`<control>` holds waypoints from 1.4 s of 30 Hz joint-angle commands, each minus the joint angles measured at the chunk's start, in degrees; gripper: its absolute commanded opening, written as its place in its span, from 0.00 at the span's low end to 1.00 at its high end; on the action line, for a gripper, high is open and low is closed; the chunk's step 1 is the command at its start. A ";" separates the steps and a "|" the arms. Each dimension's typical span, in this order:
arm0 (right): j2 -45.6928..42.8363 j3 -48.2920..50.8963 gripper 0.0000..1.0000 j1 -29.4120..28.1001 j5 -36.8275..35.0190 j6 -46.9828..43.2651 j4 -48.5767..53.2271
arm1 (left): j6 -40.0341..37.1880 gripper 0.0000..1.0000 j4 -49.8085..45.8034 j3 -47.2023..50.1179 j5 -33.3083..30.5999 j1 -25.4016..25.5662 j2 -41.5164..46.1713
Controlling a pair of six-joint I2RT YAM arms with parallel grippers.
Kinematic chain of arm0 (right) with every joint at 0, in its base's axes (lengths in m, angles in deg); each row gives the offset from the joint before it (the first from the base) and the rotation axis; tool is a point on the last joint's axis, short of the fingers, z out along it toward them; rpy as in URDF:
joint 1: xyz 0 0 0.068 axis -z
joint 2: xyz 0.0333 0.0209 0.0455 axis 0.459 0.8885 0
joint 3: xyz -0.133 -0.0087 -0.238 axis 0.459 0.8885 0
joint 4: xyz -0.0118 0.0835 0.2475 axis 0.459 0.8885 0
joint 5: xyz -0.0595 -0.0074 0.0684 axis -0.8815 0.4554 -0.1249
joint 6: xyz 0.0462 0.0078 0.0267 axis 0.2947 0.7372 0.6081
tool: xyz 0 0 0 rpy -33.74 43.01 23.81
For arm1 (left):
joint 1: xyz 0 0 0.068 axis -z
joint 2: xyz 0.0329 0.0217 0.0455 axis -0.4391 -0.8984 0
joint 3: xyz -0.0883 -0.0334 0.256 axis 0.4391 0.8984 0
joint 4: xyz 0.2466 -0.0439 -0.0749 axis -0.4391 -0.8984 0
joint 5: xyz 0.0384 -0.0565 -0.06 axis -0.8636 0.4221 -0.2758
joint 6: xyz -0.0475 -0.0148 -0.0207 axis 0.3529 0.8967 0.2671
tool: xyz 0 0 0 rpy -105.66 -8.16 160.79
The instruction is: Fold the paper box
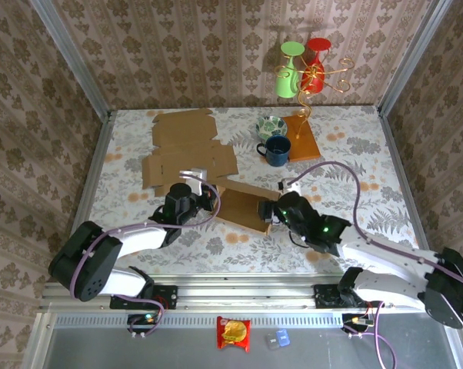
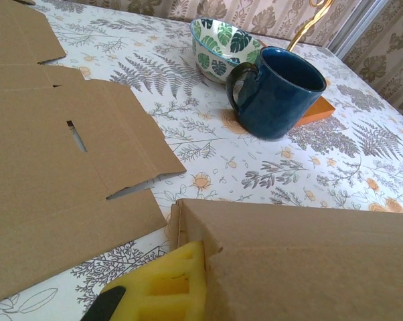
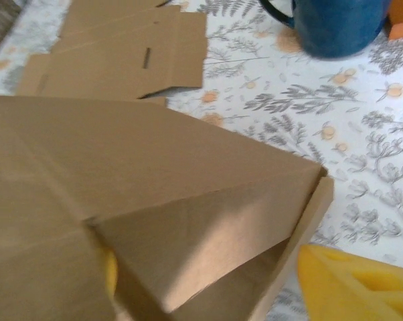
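The paper box [image 1: 243,206] is a brown cardboard piece, partly folded, lying mid-table between my two grippers. My left gripper [image 1: 210,197] is at its left end. In the left wrist view one yellow finger [image 2: 163,287] presses against the outside of the box's end wall [image 2: 188,231], and the other finger is hidden behind the cardboard. My right gripper [image 1: 268,215] is at the box's right end. Its yellow fingers [image 3: 355,284] stand wide apart, with the open end and a slanting flap [image 3: 208,227] between them. A second, flat cardboard blank [image 1: 187,150] lies behind, at back left.
A blue mug [image 1: 276,151] and a leaf-patterned bowl [image 1: 270,125] stand just behind the box, beside an orange board [image 1: 307,138]. On the board stands a wire mug tree holding green and red cups [image 1: 301,73]. Patterned walls close in three sides.
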 commanded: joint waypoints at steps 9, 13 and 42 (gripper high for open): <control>-13.32 -8.92 0.86 16.12 23.47 15.95 20.09 | -0.85 0.00 -6.95 -3.42 0.62 0.60 1.03; -10.55 -7.94 0.81 23.96 28.47 23.21 16.89 | -0.90 0.00 -7.46 -4.07 0.81 0.69 0.86; 12.82 -5.03 0.54 20.74 39.80 48.75 8.44 | -0.28 0.00 -9.37 -0.51 -0.98 3.65 1.77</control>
